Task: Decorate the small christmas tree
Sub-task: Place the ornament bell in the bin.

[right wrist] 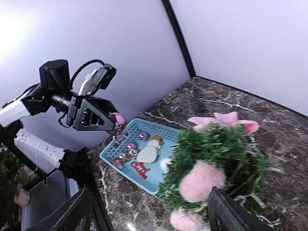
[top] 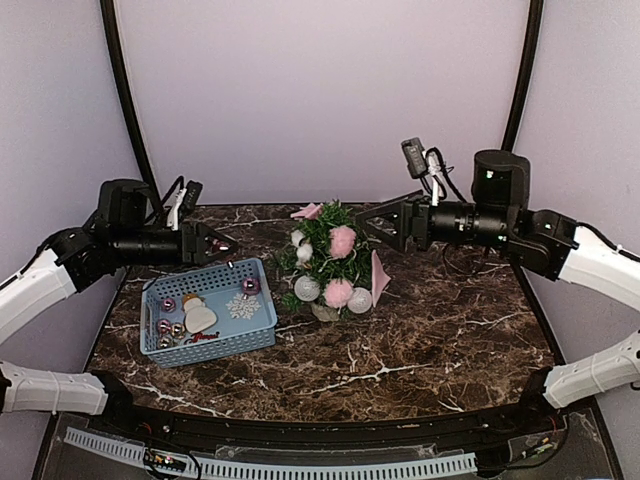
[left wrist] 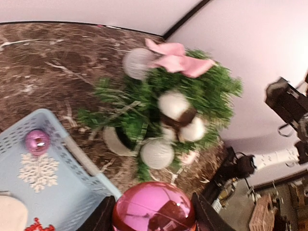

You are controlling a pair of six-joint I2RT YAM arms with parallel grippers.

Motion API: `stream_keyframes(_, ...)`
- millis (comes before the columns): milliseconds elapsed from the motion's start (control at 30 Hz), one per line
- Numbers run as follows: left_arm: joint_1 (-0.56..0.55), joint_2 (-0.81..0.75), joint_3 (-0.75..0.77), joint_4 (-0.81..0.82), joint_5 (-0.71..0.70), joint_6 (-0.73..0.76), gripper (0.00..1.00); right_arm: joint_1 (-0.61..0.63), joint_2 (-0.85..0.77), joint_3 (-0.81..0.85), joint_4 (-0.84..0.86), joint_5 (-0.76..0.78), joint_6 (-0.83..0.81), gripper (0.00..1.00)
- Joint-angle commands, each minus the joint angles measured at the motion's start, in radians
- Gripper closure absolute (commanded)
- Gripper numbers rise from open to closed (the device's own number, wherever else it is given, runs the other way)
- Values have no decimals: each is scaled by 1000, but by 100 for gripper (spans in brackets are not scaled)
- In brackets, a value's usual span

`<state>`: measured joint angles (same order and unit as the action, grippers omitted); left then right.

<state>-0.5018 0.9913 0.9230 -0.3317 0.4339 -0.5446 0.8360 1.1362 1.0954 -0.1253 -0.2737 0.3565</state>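
The left gripper (top: 226, 245) gripped a shiny pink ball (left wrist: 154, 208) above the blue basket (top: 215, 351). The right gripper (top: 366, 225) hung open just beside the small christmas tree (top: 322, 262), which stood mid-table (top: 430, 340), right of the basket.

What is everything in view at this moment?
table: one, dark marble, under everything
tree: one, green, in a white pot, mid-table
silver balls: at least three, on the tree
pompoms: two, pink, on the tree
bows: two, pink, one at the treetop, one on the tree's right side
basket: one, blue, left of the tree
small baubles: several, purple, in the basket
snowman: one, white, in the basket
snowflake: one, white, in the basket
pink bauble: one, between the left gripper's fingers
left gripper: black, raised by the basket's far side
right gripper: black, open, right of the tree
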Motion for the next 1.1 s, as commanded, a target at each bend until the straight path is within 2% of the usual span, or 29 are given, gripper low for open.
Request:
stream_keyframes(0, -134, -5, 100, 46, 137, -5, 60, 90, 43, 13, 65, -45, -28, 16)
stream_keyframes(233, -307, 117, 277, 65, 177, 21, 60, 172, 105, 11, 170, -63, 24, 21)
stream_keyframes(400, -367, 201, 342, 106, 195, 21, 60, 235, 133, 42, 169, -103, 0, 16)
stream_keyframes(500, -389, 227, 345, 170, 225, 4, 60, 254, 142, 38, 194, -130, 17, 17)
stream_keyframes(733, -398, 246, 353, 196, 207, -9, 60, 273, 155, 29, 202, -159, 30, 35)
stream_keyframes(867, -399, 230, 351, 194, 122, -28, 59, 276, 114, -15, 216, -34, 36, 40)
stream_keyframes(967, -398, 236, 371, 166, 44, -39, 59, 273, 53, -49, 206, 191, 62, 35)
stream_keyframes(1067, -398, 265, 427, 148, -15, -30, 59, 244, 1, -63, 173, 343, 87, 34)
